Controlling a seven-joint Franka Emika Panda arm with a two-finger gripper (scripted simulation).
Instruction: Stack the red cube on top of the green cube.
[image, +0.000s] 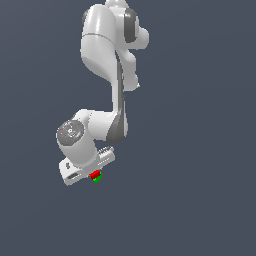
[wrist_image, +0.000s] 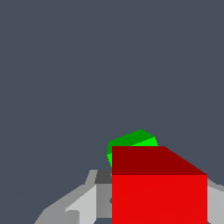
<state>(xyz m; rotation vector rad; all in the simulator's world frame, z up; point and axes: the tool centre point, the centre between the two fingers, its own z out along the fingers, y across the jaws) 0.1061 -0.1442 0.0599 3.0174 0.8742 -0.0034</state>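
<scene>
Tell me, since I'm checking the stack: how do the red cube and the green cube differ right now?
The red cube sits between the gripper fingers; the green cube is free of them. Red fills the wrist view's foreground; green peeks out behind it. Red lies square to the camera, green turned. Both are plain cubes.

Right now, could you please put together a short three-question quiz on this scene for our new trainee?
1. True or false: in the wrist view, the red cube sits between the fingers of the gripper.
2. Multiple choice: in the exterior view, the cubes show at which spot? A) beside the arm's base, B) just under the white gripper, C) far toward the exterior view's right.
3. Short answer: in the wrist view, which cube is partly hidden behind the other?

Key
1. True.
2. B; the red cube and the green cube both peek out there.
3. The green cube, behind the red one.
</scene>
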